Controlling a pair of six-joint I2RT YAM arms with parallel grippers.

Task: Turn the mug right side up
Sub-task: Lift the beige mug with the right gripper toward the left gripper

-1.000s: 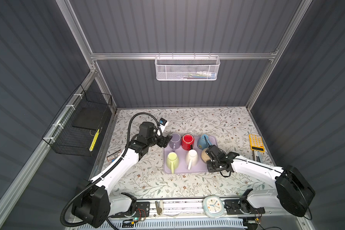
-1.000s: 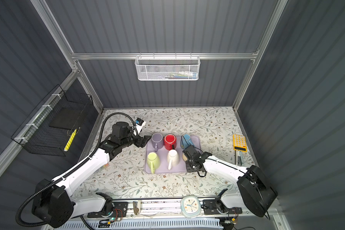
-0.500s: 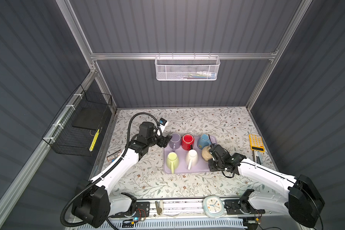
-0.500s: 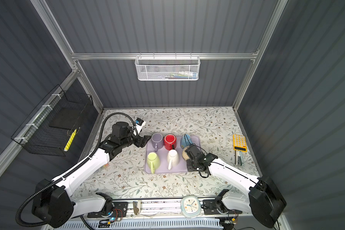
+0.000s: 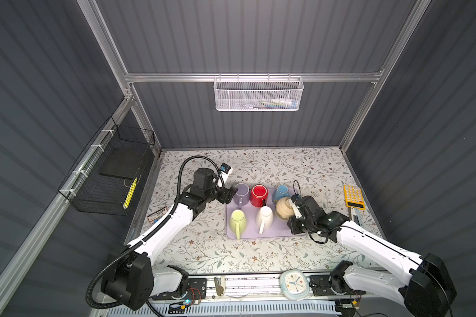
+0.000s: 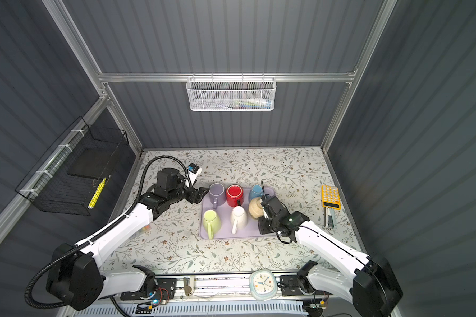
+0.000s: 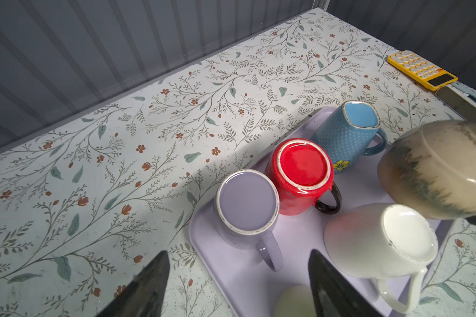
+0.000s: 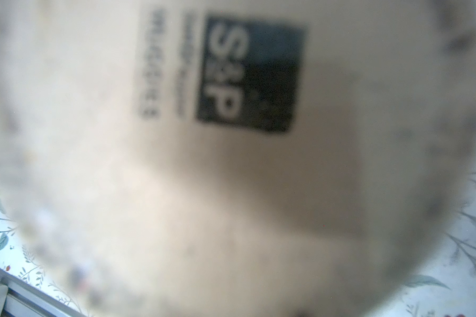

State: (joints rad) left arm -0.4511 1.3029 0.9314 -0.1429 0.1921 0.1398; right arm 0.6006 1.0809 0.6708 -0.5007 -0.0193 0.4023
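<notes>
Right gripper clamps the tan mug, tilted over the tray; left gripper gapes. A slip could crack the white mug.

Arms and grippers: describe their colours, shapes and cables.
Both arms have white link shells and black joint housings. The left arm carries a black corrugated hose looping from base to wrist; the right arm shows thin black wires near its wrist. The left gripper and right gripper are black; the left's fingers taper.

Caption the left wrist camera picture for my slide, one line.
Open left gripper faces lilac mug, red mug, blue mug and white mug, upside down on a tray; beige mug aloft, tilted.
</notes>
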